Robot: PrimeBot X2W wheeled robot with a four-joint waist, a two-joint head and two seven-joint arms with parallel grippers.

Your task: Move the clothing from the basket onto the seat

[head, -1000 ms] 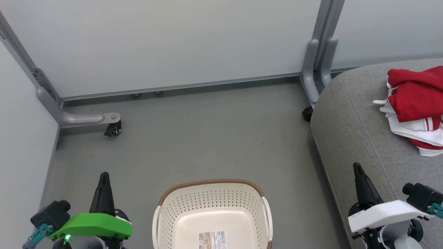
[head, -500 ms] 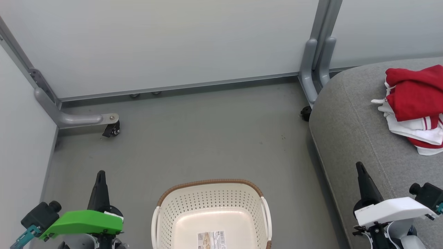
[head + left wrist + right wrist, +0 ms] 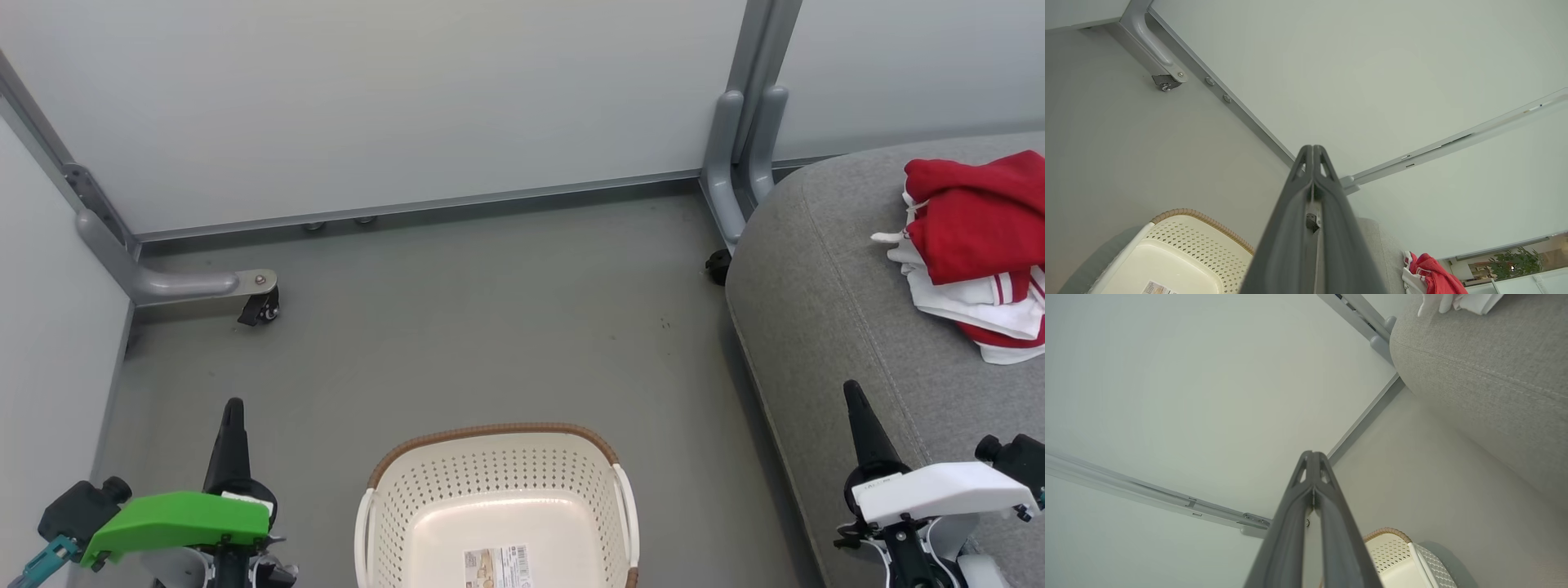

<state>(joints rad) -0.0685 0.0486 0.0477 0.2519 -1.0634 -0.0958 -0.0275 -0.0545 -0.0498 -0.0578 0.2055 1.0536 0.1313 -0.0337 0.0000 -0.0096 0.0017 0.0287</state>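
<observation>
- Grey floor [image 3: 490,327] runs across the scene, closed off at the far side by pale panels [image 3: 408,106].
- Nearest, at bottom centre, the basket [image 3: 490,482] stands on the floor. The part of its bottom that shows bears a printed label [image 3: 498,566] and no fabric. Its near end is cut off by the head view's edge, so that part probably holds nothing, but I cannot be sure.
- Left of the basket stands the left gripper [image 3: 232,408], and right of it, by the seat's edge, the right gripper [image 3: 853,392]. Both have their fingers clenched together on nothing, and the wrist views show the same.
- The seat [image 3: 824,286] fills the right side.
- The clothing [image 3: 971,237], red with white trim, lies heaped on the seat's far right part, well apart from the basket and both grippers.
- Judging from this, the carrying step looks still to be done. The next move is to grasp the clothing on the seat and carry it to the basket.
</observation>
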